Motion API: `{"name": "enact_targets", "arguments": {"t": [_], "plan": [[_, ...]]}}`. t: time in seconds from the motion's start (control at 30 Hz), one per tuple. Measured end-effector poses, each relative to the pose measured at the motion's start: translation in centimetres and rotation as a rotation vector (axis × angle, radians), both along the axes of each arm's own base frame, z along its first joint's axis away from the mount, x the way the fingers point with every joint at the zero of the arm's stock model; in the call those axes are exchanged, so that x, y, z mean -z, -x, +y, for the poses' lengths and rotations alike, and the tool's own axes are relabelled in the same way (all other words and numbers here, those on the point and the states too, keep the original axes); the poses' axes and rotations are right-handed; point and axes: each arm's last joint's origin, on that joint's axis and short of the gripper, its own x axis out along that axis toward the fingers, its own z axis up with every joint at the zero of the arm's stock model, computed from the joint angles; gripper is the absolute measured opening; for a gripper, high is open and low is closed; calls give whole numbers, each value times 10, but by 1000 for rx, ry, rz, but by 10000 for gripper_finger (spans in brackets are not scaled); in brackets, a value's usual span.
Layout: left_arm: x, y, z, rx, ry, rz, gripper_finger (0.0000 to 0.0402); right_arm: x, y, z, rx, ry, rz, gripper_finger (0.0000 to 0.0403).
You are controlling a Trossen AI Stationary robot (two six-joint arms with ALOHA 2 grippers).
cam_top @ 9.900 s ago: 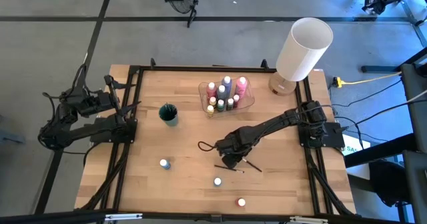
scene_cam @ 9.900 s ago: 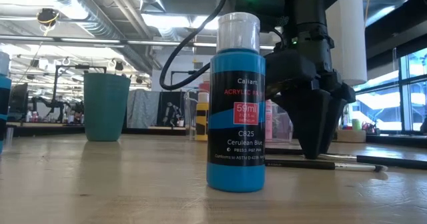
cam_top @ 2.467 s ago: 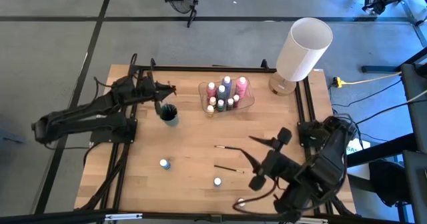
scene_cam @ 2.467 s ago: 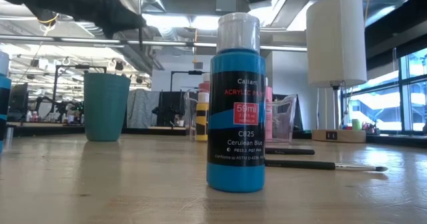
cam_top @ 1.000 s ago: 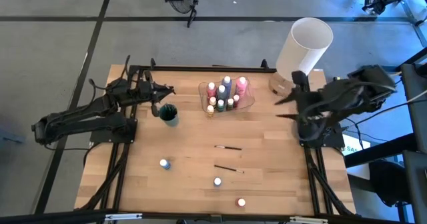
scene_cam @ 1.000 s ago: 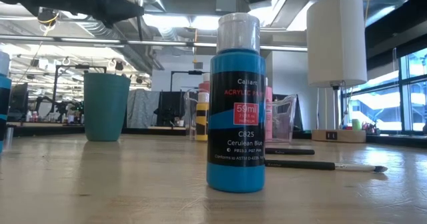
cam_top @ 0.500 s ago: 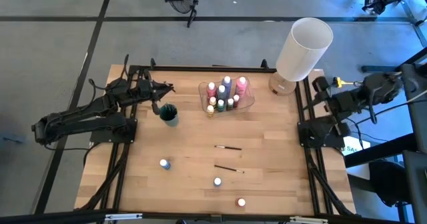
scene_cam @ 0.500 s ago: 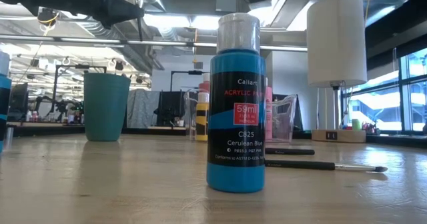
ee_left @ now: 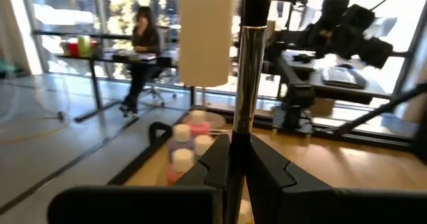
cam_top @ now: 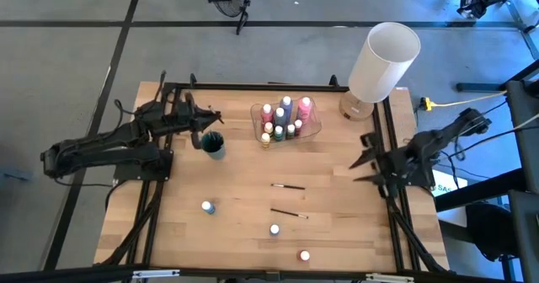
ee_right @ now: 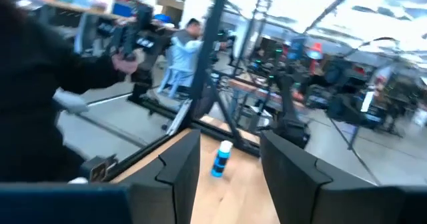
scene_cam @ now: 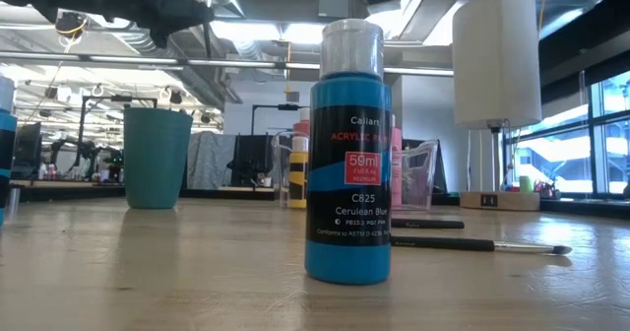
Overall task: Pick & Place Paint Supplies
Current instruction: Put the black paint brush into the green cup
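Your high camera looks straight down on the whole pale wooden desk (cam_top: pixel 253 169). Your low camera sits at desk height, very near the blue white-capped paint bottle (scene_cam: pixel 349 154), facing the room. Both share the teal plastic cup (cam_top: pixel 213 144), toward 10 o'clock from above. Each wrist camera looks forward past its own pincer fingers.

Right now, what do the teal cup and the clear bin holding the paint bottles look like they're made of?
Teal cup: probably plastic, opaque and matte, with a uniform colour and no glare. Clear bin: likely hard transparent plastic, glossy; the bottles show through its walls, though glass can't be ruled out.
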Motion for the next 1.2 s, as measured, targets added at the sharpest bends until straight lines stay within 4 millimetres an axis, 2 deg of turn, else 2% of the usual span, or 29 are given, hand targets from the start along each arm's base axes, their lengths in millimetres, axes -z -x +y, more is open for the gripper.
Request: {"name": "enact_targets", "arguments": {"t": [0.13,0.27,0.47,0.67,0.97,1.07,1.2], "plan": [[4,-4,-9,13,52,26,22,20,-7,6,-53,37,0,158],[12,-3,-21,1,140,94,22,24,-11,9,-71,47,21,158],[25,9,-36,-102,153,228,22,28,-15,11,-71,64,53,158],[29,22,-44,-165,149,209,22,31,-19,13,-69,79,73,158],[71,27,-49,-149,146,93,22,31,-23,6,-11,99,70,158],[80,30,-49,-153,145,91,22,31,-24,4,8,98,71,158],[82,32,-48,-157,141,83,22,32,-26,2,25,100,76,158]]}}
